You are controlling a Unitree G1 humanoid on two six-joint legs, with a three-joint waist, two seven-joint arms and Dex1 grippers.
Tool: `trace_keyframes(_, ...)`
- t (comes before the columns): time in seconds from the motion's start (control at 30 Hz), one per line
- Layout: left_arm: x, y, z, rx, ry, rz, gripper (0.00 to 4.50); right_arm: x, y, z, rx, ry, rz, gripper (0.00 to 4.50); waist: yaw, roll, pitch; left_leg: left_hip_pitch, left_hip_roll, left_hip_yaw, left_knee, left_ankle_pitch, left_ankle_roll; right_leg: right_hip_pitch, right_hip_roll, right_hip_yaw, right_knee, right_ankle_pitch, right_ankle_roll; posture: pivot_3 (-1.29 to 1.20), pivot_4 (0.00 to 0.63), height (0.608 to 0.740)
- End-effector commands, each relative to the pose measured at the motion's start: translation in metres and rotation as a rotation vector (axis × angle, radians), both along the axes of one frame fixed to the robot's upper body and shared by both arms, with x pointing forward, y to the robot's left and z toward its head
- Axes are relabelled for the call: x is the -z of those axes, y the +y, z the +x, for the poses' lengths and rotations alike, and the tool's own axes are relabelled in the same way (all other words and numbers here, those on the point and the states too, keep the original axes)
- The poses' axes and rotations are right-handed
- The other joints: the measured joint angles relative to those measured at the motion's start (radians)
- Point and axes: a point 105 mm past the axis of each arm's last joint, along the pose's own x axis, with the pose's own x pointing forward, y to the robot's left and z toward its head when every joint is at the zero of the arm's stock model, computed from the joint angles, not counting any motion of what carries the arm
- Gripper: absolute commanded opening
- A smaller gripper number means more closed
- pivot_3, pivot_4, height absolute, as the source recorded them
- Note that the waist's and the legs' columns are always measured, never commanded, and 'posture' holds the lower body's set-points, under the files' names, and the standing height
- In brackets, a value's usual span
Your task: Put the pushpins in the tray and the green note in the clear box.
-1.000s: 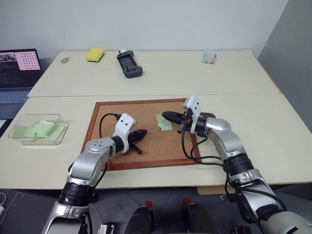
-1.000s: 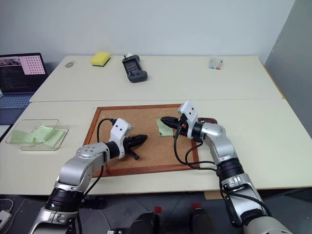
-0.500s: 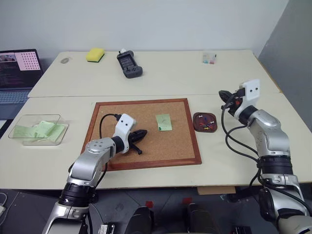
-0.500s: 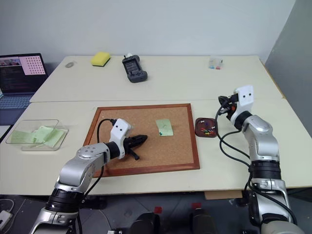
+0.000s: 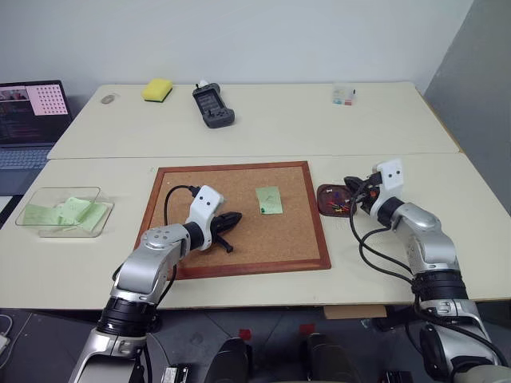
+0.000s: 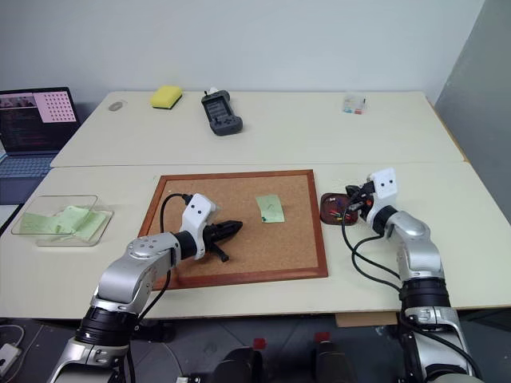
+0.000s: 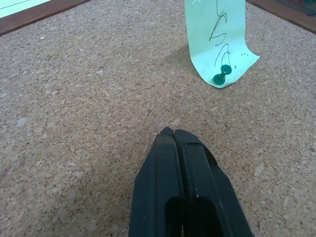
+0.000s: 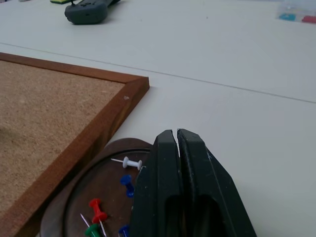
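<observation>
Fingers of both grippers were pressed shut, holding nothing visible. Green note [image 5: 268,199] lay on corkboard [image 5: 192,185], pinned at its near-left corner by a green pushpin [image 7: 222,74]; paper thin and floppy, likely tears if dragged, so grab the pin head first, then pinch a free edge. Tray [image 5: 329,199], at 3 o'clock from the note, held pushpins [image 8: 98,210]. Clear box [image 5: 62,211] sat at 9 o'clock. Right gripper [image 5: 351,187] had swung from the note to over the tray; left gripper [image 5: 231,219] unchanged.
</observation>
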Motion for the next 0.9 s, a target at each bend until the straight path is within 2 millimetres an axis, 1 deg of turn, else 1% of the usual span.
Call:
trace_keyframes(0.03, 0.031, -0.001, -0.014, 0.014, 0.125, 0.033, 0.0, -0.009, 0.006, 0.007, -0.012, -0.054, -0.006, 0.02, 0.0, 0.0, 0.0, 0.0, 0.0, 0.0, 0.0, 0.0, 0.0, 0.0, 0.0, 0.0, 0.0, 0.0, 0.0, 0.0, 0.15, 0.74)
trace_keyframes(0.33, 0.028, 0.002, -0.012, 0.006, 0.119, 0.034, 0.0, 0.0, 0.008, 0.016, -0.001, -0.039, 0.002, 0.02, -0.001, 0.0, 0.0, 0.0, 0.0, 0.0, 0.0, 0.0, 0.0, 0.0, 0.0, 0.0, 0.0, 0.0, 0.0, 0.0, 0.15, 0.74)
trace_keyframes(0.67, 0.027, 0.004, -0.012, 0.001, 0.116, 0.037, 0.0, 0.011, 0.012, 0.013, -0.011, -0.008, 0.007, 0.02, -0.001, 0.0, 0.0, 0.0, 0.0, 0.001, 0.0, 0.0, 0.0, 0.0, 0.0, 0.0, 0.0, 0.0, 0.0, 0.0, 0.15, 0.74)
trace_keyframes(0.9, 0.027, 0.003, -0.009, 0.003, 0.112, 0.038, 0.0, 0.027, 0.013, 0.007, -0.011, 0.046, 0.005, 0.02, -0.001, 0.0, -0.001, 0.001, 0.0, 0.0, 0.0, 0.0, 0.0, 0.0, 0.0, 0.0, 0.0, 0.0, 0.0, 0.0, 0.15, 0.74)
